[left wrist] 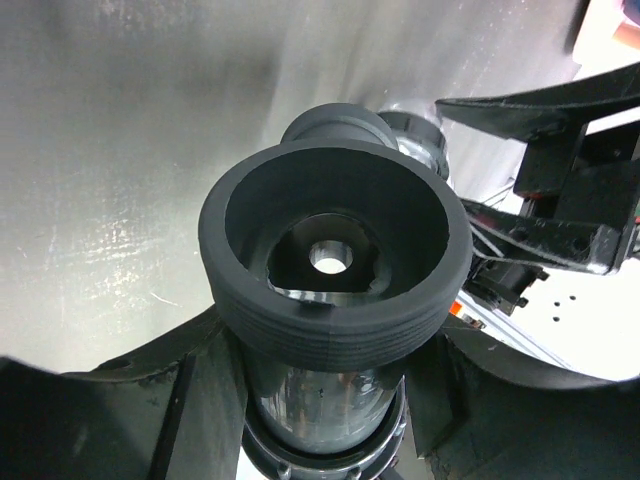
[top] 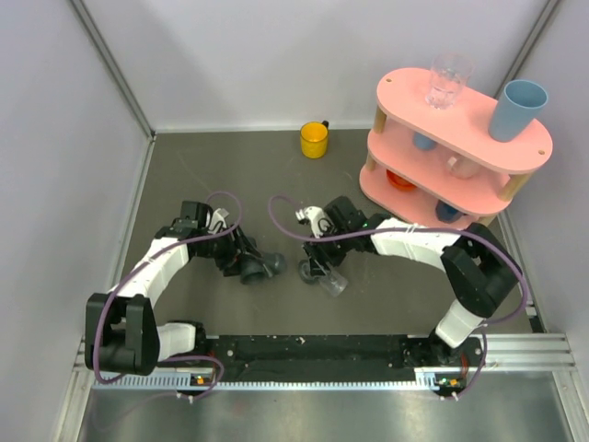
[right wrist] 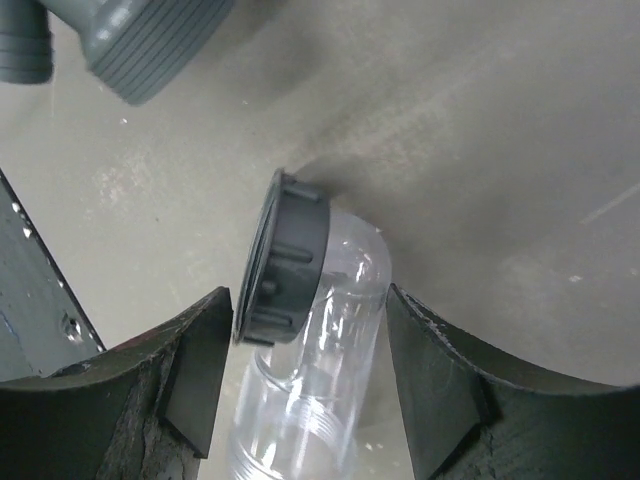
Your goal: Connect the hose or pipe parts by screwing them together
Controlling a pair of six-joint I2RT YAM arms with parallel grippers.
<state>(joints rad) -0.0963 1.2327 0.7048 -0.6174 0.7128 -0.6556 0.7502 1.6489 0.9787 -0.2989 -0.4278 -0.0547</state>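
In the top view the dark grey T-shaped fitting (top: 260,267) sits at the middle of the table, and my left gripper (top: 241,261) is shut on it. In the left wrist view its threaded round end (left wrist: 335,250) faces the camera, with the fingers (left wrist: 200,400) pressed on the body below. The clear tubular piece (top: 332,280) with its grey collar (right wrist: 285,262) lies tilted on the table just right of the fitting. My right gripper (right wrist: 305,310) stands open around the clear tube (right wrist: 320,380), a narrow gap on each side. The fitting's threaded end (right wrist: 140,40) shows at the top left of the right wrist view.
A yellow cup (top: 314,140) stands at the back. A pink three-tier shelf (top: 479,138) at the back right carries a clear glass (top: 448,81) and a blue cup (top: 517,109). A black rail (top: 313,354) runs along the near edge. Walls enclose three sides.
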